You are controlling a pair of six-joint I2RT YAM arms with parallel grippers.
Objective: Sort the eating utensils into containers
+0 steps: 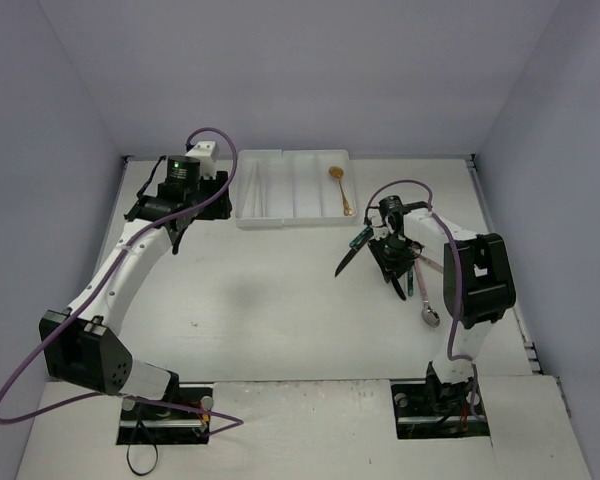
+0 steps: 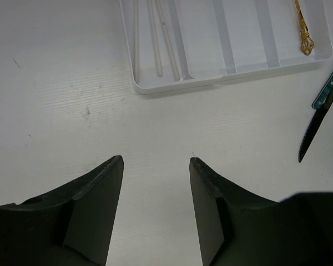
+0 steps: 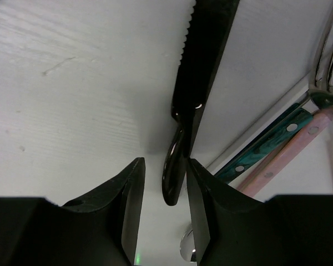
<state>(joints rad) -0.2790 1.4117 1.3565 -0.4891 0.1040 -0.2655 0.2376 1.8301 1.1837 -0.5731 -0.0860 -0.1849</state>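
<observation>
The white cutlery tray (image 1: 290, 190) stands at the back and holds a gold spoon (image 1: 338, 186) in its rightmost compartment; tray (image 2: 227, 77) and spoon (image 2: 304, 33) also show in the left wrist view. My right gripper (image 1: 390, 252) hangs over a pile of utensils. In the right wrist view its fingers (image 3: 165, 160) are open around the glossy handle end of a black serrated knife (image 3: 202, 55); only the right finger seems to touch it. A teal-handled knife with a black blade (image 1: 350, 255) lies left of the pile (image 2: 317, 116). My left gripper (image 1: 177, 215) is open and empty (image 2: 156, 159).
Teal (image 3: 266, 147) and pink (image 3: 291, 148) handles lie beside the black knife, with a silver spoon bowl (image 3: 186, 246) below. A silver spoon (image 1: 430, 314) lies at the near end of the pile. Pale thin sticks (image 2: 161, 44) lie in the tray's left compartments.
</observation>
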